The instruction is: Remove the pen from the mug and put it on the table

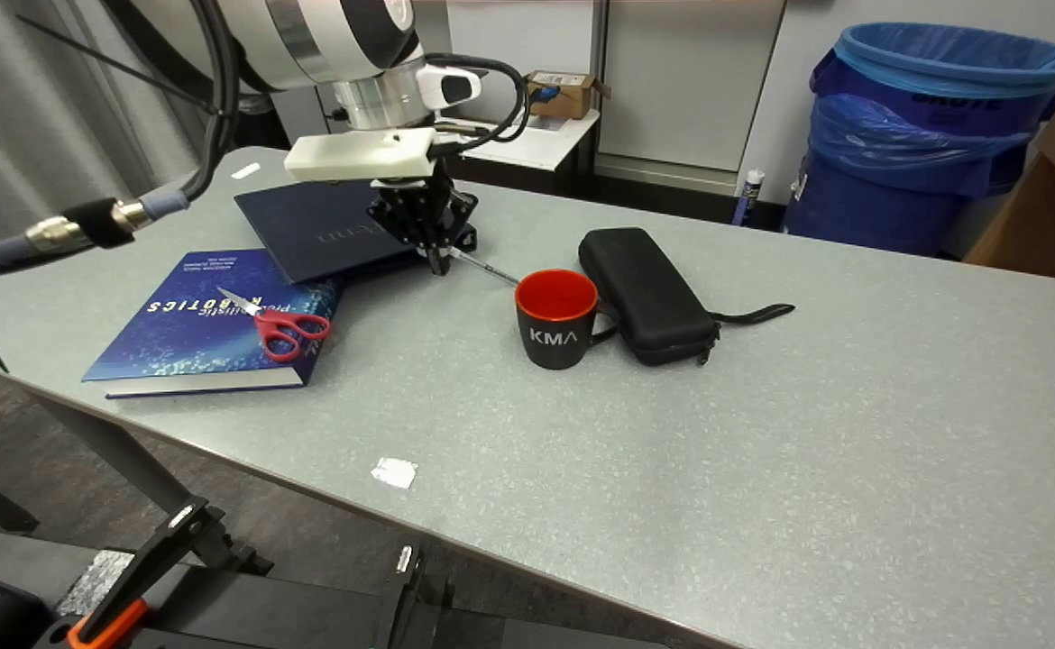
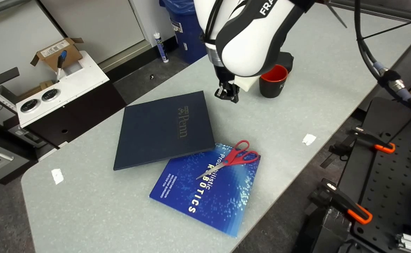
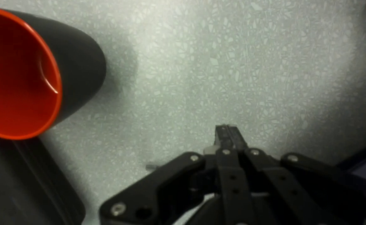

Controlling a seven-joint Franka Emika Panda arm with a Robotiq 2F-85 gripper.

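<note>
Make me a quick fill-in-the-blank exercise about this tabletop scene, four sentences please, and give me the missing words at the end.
1. The inside of the mug is coloured ____.
2. Inside or outside: the pen is ____ the mug.
3. The scissors lie on a book titled Probabilistic ____.
4. The dark folder partly covers that book and bears the word ____.

Missing words: red; outside; Robotics; Penn.

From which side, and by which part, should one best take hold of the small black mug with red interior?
I would pinch the red rim, coming from above, on the side opposite the black handle: the small black mug stands upright and open, while the handle points toward the oblong black case, which likely crowds a grip there.
</note>
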